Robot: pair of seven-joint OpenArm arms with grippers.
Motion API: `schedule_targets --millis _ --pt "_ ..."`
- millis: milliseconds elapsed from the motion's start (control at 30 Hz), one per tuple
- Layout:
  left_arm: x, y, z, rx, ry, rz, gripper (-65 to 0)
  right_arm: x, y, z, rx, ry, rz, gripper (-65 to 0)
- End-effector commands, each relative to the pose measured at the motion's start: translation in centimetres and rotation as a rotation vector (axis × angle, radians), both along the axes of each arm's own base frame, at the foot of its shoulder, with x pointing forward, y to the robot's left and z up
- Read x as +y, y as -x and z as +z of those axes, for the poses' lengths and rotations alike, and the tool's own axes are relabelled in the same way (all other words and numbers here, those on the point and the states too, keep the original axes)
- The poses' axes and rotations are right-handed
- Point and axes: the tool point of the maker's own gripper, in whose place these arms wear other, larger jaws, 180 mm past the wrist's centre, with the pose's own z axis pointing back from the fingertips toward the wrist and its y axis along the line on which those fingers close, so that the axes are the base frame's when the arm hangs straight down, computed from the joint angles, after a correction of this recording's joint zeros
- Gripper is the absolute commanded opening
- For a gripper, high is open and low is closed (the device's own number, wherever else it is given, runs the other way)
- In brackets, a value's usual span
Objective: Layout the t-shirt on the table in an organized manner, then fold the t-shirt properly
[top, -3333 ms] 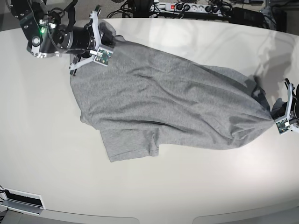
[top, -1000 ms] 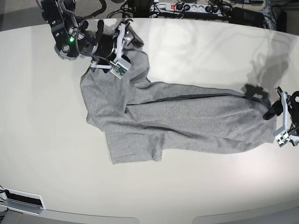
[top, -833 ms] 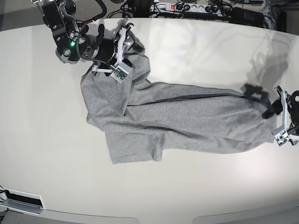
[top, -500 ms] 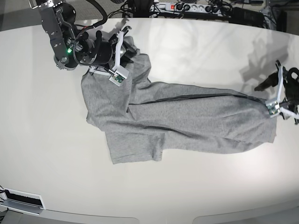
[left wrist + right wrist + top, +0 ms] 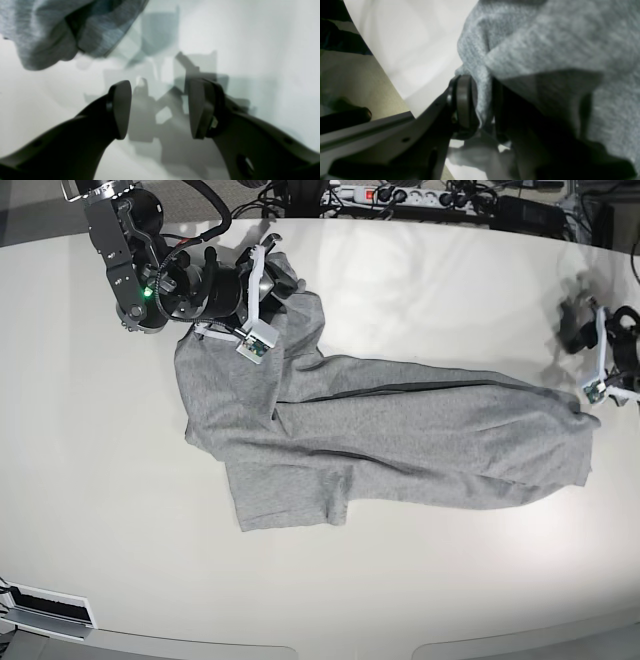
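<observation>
Right gripper (image 5: 480, 105) jaws pinch t-shirt (image 5: 400, 430) fold near tabletop (image 5: 420, 580) far edge; left gripper (image 5: 160, 107) jaws open, empty. Fabric soft, limp; grip hem corners, probably.

— Where's the t-shirt (image 5: 400, 430) lying?

— Stretched along the table (image 5: 120, 530), nearer the far edge than the near one, heather grey and rumpled (no lettering showing on this side).

— Flat?

— Mostly. One long crease runs lengthwise, a sleeve sticks out toward the near edge, and the far-left end is bunched up off the off-white, glossy top.
</observation>
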Motion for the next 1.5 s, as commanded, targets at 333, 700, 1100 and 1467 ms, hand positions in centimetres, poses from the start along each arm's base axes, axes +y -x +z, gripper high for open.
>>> schedule_targets --millis 333,700,1100,1467 --pt "-1.4 -7.2 -0.5 -0.134 0.12 0.191 -28.6 -0.4 -0.1 0.0 -0.003 0.017 0.009 -46.7" --pt "-2.5 -7.2 -2.5 -0.092 0.119 0.216 -65.0 -0.6 0.1 -0.1 0.005 0.029 0.015 -46.8" --pt "-3.5 -8.8 6.3 -0.067 0.03 0.107 -65.0 -0.9 -2.0 2.1 -0.07 0.079 0.063 -61.3" --pt "-3.0 -8.9 13.2 -0.139 -0.014 0.013 -65.0 -2.5 -4.2 9.0 -0.322 0.165 0.165 -65.0"
